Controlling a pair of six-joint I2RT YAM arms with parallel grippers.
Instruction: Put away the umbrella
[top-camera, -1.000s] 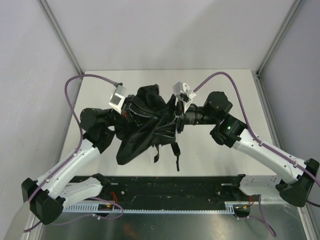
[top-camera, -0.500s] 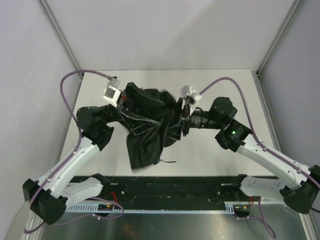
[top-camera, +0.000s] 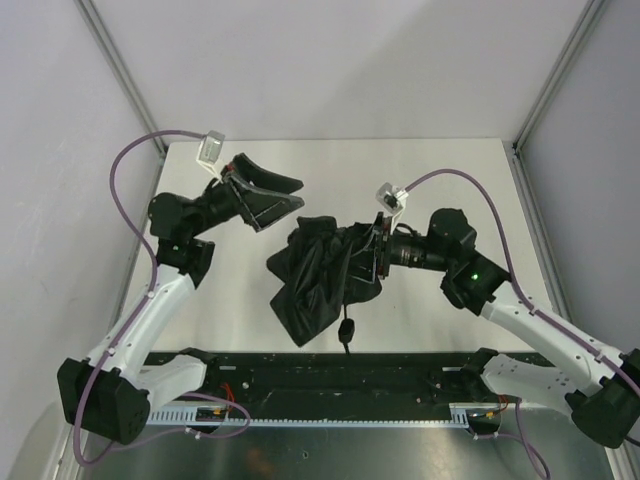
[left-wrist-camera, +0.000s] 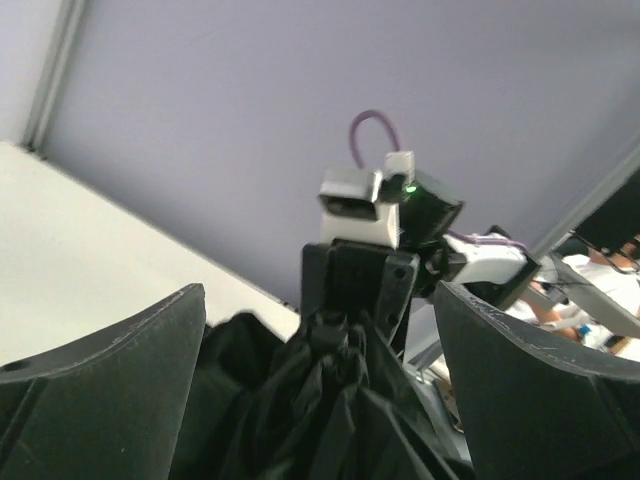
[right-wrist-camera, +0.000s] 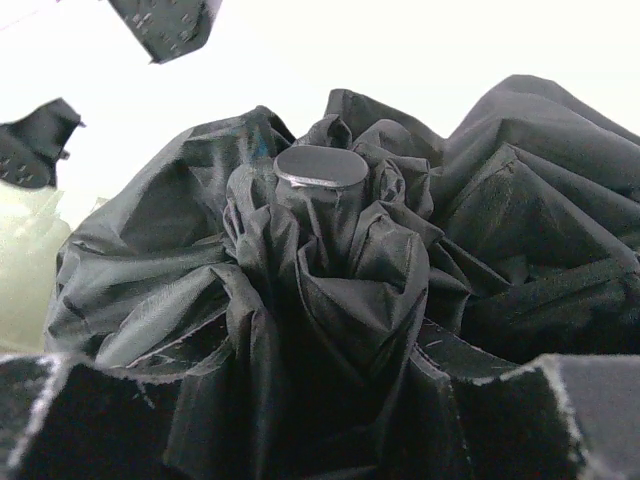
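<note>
Two jaws: left jaws gape wide and empty, clear of the umbrella (top-camera: 320, 275); right jaws clamp its bunched fabric.

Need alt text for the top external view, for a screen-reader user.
The right gripper clamps a crumpled black fabric folding umbrella at mid-table, its fabric drooping toward the near edge, with a thin black wrist cord dangling at its near side. The left gripper is wide open and empty, off to the left and clear of the umbrella, over the white table.
</note>
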